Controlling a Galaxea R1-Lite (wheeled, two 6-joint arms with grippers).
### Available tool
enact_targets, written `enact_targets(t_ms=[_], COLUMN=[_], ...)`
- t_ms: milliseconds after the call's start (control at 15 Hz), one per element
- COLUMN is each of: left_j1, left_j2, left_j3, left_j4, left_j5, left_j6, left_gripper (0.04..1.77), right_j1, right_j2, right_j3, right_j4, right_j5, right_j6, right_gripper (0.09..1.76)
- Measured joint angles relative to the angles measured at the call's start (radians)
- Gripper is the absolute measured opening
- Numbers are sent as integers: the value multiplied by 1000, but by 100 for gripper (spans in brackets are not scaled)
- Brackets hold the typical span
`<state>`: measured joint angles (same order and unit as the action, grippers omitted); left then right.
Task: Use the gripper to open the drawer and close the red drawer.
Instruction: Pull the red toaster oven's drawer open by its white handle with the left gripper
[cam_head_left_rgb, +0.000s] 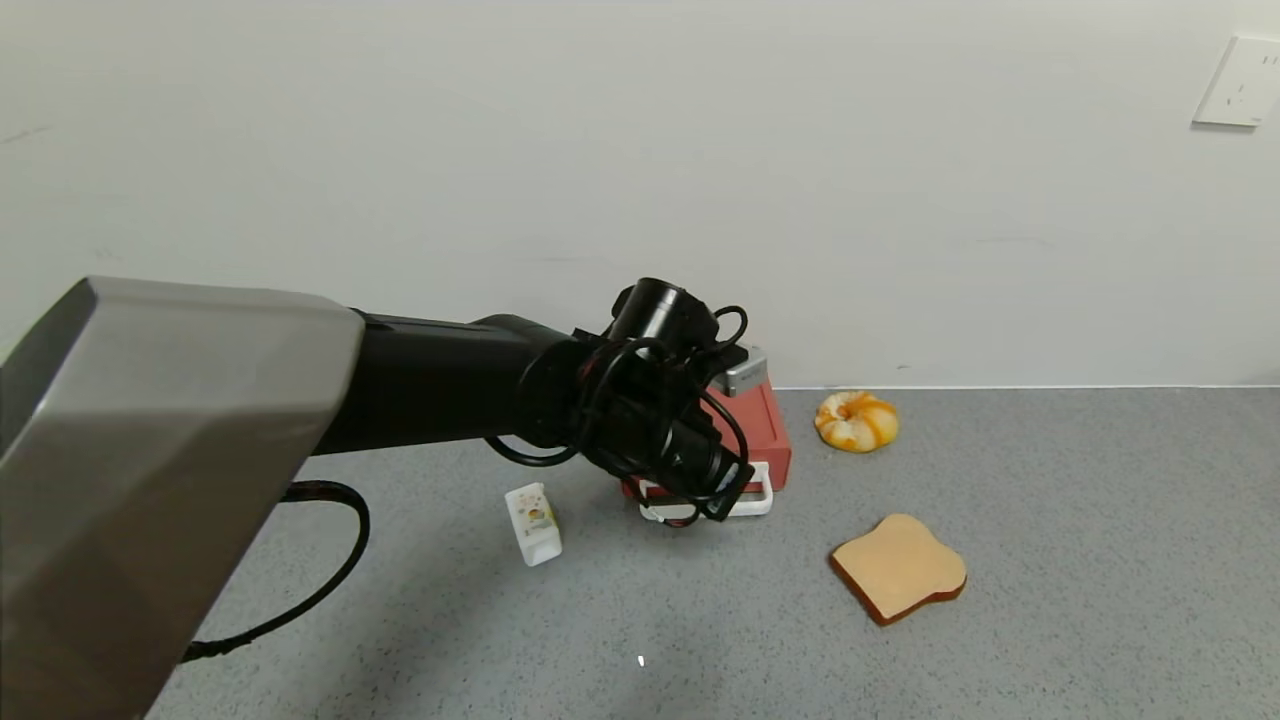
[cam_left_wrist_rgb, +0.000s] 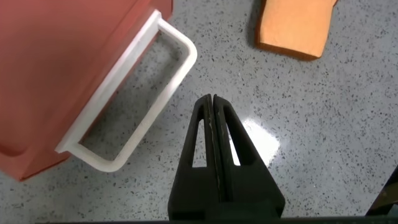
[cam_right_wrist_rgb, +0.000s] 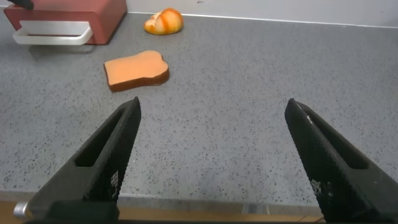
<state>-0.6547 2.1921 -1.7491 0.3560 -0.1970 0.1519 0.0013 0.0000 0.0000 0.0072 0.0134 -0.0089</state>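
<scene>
I had the left end effector (cam_left_wrist_rgb: 214, 102) just in front of the drawer (cam_head_left_rgb: 752, 432), its fingers pressed together on nothing — the white loop handle (cam_left_wrist_rgb: 146, 93) lay beside the tips, untouched. The drawer sat near the wall, seemingly closed. By my reading, opening had yet to begin; next I needed to hook that handle and pull. The right end effector (cam_right_wrist_rgb: 211, 155) idled wide open, well away from the drawer.

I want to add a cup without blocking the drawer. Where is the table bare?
Bare: the table right of the bread slice, and near the front edge. Crowded: around the red drawer, where the left gripper, carton and bagel sit.
</scene>
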Motion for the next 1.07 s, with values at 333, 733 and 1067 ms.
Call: enact_targets(t_ms=[333,733,1067], left_j1=[-13,-16,-25], left_j2=[91,168,195], left_j3=[-131,-203,-207], left_j4=[56,53,34], left_j5=[11,49,136], left_j6=[-101,-255,-376], left_gripper=[11,11,11], right_j1=[0,0,0], right_j2=[0,0,0], right_j3=[0,0,0], right_j4=[0,0,0], right_j5=[0,0,0], right_j6=[0,0,0], right_gripper=[170,170,170])
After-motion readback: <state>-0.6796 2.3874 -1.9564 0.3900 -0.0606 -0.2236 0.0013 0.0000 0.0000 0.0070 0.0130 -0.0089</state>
